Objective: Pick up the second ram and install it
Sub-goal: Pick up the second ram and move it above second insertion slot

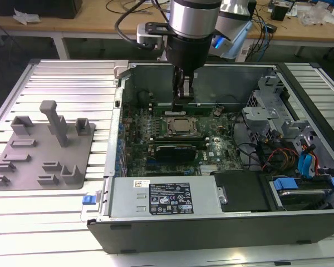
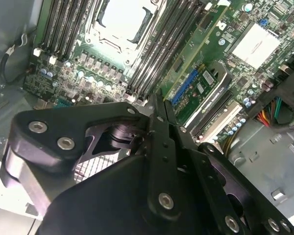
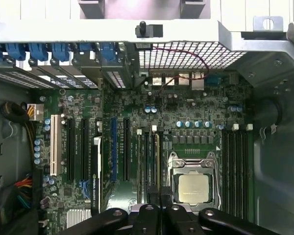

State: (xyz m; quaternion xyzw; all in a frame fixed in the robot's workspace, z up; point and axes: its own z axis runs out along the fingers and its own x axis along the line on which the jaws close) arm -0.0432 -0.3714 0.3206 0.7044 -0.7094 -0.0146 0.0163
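Gripper, jaws drawn together, holding the second ram in the air above the board; not yet in its slot.

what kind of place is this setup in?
Probably a robotics lab or workshop: an open computer case sits on a slotted metal table, wooden benches with cables stand behind, and the arm's pincer is holding a memory stick above the board.

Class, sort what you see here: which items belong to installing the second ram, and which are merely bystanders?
Job: second ram; end effector, shut on it; memory slots.
Bystanders: CPU socket; black expansion card; grey fixture tray; power supply.
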